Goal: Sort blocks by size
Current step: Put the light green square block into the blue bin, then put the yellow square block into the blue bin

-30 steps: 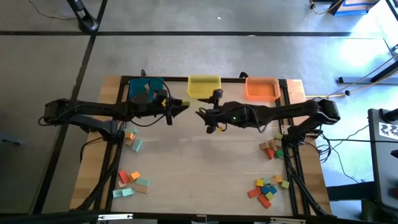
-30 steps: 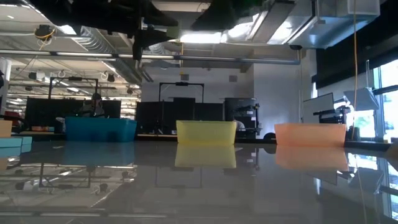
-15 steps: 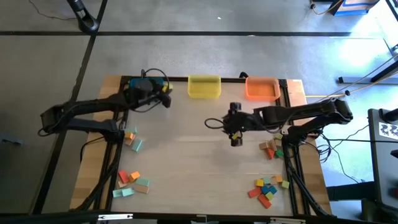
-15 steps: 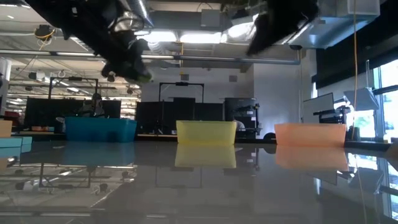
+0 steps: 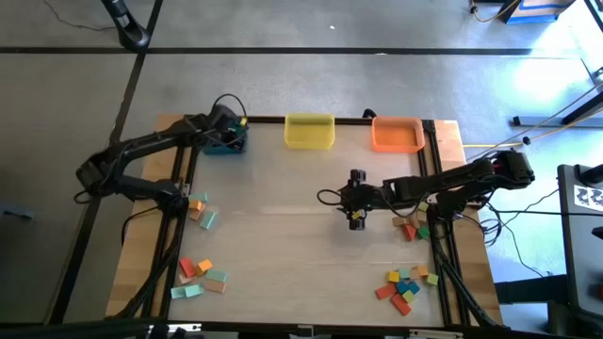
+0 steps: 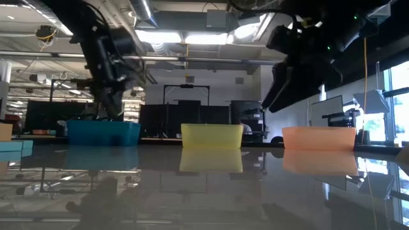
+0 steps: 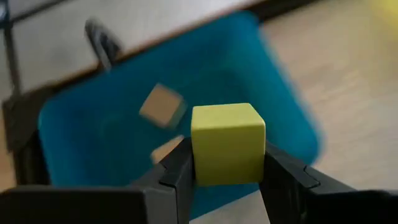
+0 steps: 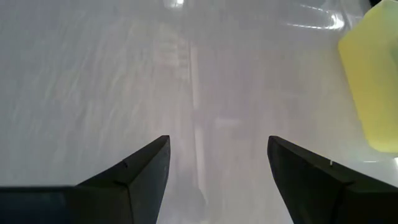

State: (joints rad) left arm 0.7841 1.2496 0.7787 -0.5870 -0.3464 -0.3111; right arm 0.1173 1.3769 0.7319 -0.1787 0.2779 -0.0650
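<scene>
The left gripper (image 7: 227, 177) is clenched on a yellow-green cube (image 7: 227, 143), one dark finger pressed against each side face. It hangs above the blue rectangular plastic bin (image 7: 112, 134) at the table's far left corner; in the high view the left gripper (image 5: 230, 132) covers much of that blue bin (image 5: 226, 147). Inside the bin, the left wrist view shows a tan cube (image 7: 162, 106) and a second tan piece (image 7: 165, 148) partly hidden behind the gripper finger.

The right gripper (image 8: 217, 165) is released, its two dark fingers spread wide over bare light wood. In the high view it (image 5: 356, 220) points down at the wooden table (image 5: 283, 245) right of centre, grasping nothing.

Along the far edge, right of the blue bin, stand a yellow rectangular plastic bin (image 5: 309, 131) and an orange rectangular plastic bin (image 5: 397, 134); no contents can be made out in either. A corner of the yellow bin (image 8: 373, 87) also appears in the right wrist view.

The remaining blocks lie in four clusters on the table:
- Left edge: a small group of orange and teal blocks (image 5: 199, 211).
- Near left corner: a group of red, orange, tan and teal blocks (image 5: 200, 278).
- Right edge: a tan, red and green group (image 5: 409, 225), just beside the right arm.
- Near right corner: a mixed pile of blue, red, orange, yellow and green blocks (image 5: 405, 285).
</scene>
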